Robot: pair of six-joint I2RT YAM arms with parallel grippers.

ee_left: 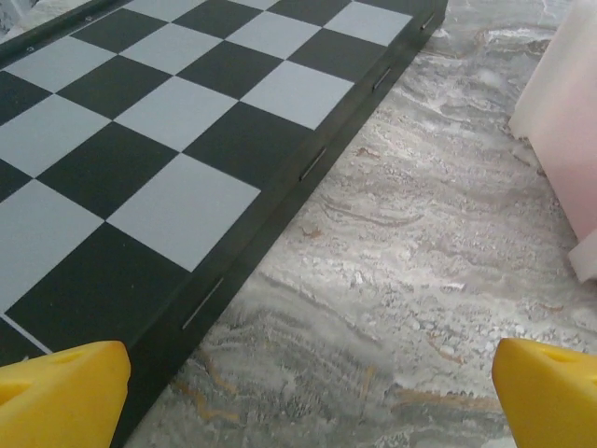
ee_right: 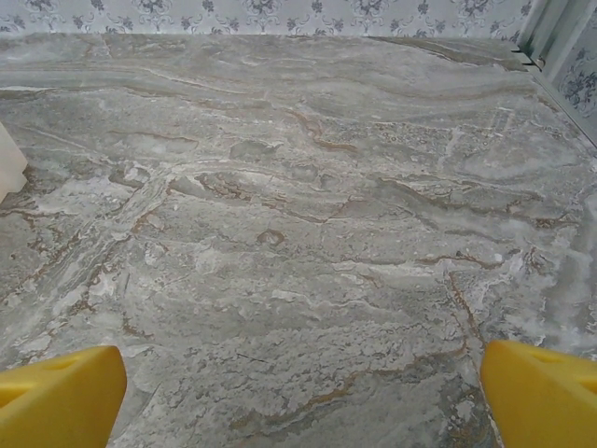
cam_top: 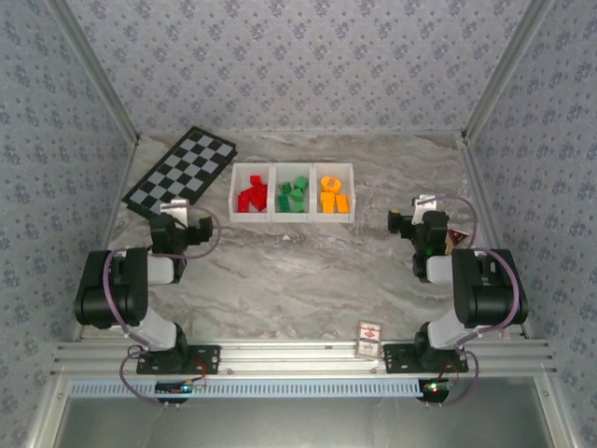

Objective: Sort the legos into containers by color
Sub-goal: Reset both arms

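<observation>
You had the L gripper w/ jaws spread wide and nothing btwn them. Its wrist cam showed both yellow fingertips at the bottom corners, over bare marble table just beside the edge of the checkerboard. Your R gripper was likewise released & empty, its yellow tips wide apart above plain marble on the R side, well apart from the containers. The containers sat at the far middle of the table, three white bins in a row, just R of the checkerboard. You had red legos in the L bin, green legos in the mid bin and orange legos in the R bin; from the top cam each bin looked one colour. A small red-and-white card box lay at the near edge, close to the R arm's base. The L wrist cam also caught a faintly pink bin wall at its R edge, and the R wrist cam a white bin corner at its L edge.
</observation>
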